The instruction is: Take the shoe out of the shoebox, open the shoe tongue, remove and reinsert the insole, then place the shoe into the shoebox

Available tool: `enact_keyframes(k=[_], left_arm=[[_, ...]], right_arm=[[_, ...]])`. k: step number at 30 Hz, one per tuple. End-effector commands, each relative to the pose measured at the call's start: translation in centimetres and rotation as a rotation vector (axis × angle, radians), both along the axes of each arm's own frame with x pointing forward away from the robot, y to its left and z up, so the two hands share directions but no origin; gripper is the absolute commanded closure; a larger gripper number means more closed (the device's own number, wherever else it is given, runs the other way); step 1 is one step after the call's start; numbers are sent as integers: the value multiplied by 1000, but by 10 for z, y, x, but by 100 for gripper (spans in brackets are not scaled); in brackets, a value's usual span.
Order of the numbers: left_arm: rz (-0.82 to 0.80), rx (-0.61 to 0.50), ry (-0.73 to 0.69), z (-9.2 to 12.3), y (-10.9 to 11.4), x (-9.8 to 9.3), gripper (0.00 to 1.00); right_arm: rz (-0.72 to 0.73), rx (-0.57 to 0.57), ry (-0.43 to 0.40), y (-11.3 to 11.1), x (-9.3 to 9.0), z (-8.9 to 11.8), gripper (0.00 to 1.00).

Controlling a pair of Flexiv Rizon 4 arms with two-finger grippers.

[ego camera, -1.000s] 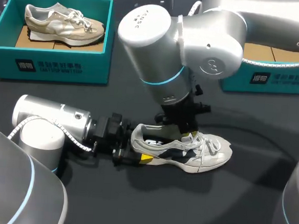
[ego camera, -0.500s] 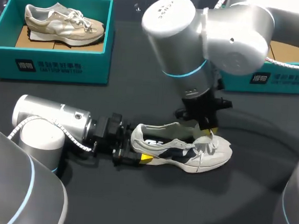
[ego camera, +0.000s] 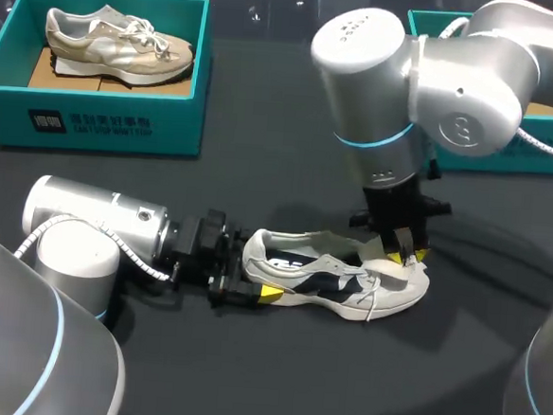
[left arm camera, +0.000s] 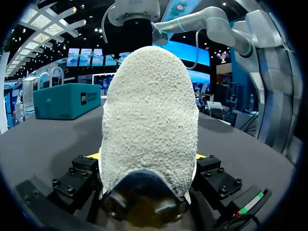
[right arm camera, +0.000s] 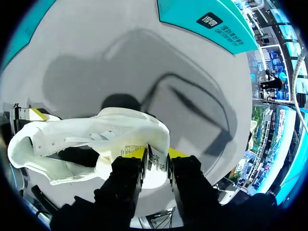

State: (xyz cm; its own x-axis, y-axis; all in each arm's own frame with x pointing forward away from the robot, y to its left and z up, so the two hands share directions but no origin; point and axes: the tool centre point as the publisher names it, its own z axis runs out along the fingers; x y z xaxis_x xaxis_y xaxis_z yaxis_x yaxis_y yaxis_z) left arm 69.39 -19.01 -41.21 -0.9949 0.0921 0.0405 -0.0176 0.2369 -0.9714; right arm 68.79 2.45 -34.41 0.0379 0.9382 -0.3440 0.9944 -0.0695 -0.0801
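A white shoe (ego camera: 347, 281) lies on its sole on the dark table, toe to the right. My left gripper (ego camera: 252, 284) grips its heel from the left, a finger on each side. In the left wrist view the heel (left arm camera: 149, 110) fills the space between the fingers of my left gripper (left arm camera: 149, 156). My right gripper (ego camera: 406, 259) points down over the toe end. In the right wrist view my right gripper (right arm camera: 156, 154) has the shoe tongue (right arm camera: 144, 126) between its yellow tips, drawn forward over the shoe (right arm camera: 62, 139). The insole shows through the shoe's opening.
A teal shoebox (ego camera: 102, 124) at the back left holds a beige shoe (ego camera: 117, 40). A second teal box (ego camera: 508, 152) stands at the back right, partly behind my right arm, and shows in the right wrist view as a teal box (right arm camera: 202, 19).
My right arm has swung to the right, from over the shoe's opening to its toe, taking the tongue with it. The left arm and the shoe's heel have stayed put.
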Motion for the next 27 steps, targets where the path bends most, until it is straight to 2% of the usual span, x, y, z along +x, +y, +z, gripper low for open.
enact_keyframes(k=[1,3,6,11,18,22,23,25,26,27], left_arm=[[0,1,0,-2,1,-1,100],[0,1,0,-2,1,-1,100],[0,1,0,-2,1,-1,100],[0,1,0,-2,1,-1,100],[0,1,0,-2,1,-1,100],[0,1,0,-2,1,-1,100],[0,1,0,-2,1,-1,100],[0,1,0,-2,1,-1,100],[0,1,0,-2,1,-1,100],[0,1,0,-2,1,-1,100]], right_arm=[[-17,0,8,-8,0,-8,27],[-28,-8,11,-11,0,-7,24],[-24,-13,5,-14,-1,1,26],[56,19,-55,-9,-3,32,31],[267,21,-70,14,-3,87,50],[455,64,-76,33,0,107,53],[502,69,-54,38,0,110,55],[595,62,-22,49,2,113,62],[631,48,-3,55,3,116,69],[704,51,18,62,3,117,82]])
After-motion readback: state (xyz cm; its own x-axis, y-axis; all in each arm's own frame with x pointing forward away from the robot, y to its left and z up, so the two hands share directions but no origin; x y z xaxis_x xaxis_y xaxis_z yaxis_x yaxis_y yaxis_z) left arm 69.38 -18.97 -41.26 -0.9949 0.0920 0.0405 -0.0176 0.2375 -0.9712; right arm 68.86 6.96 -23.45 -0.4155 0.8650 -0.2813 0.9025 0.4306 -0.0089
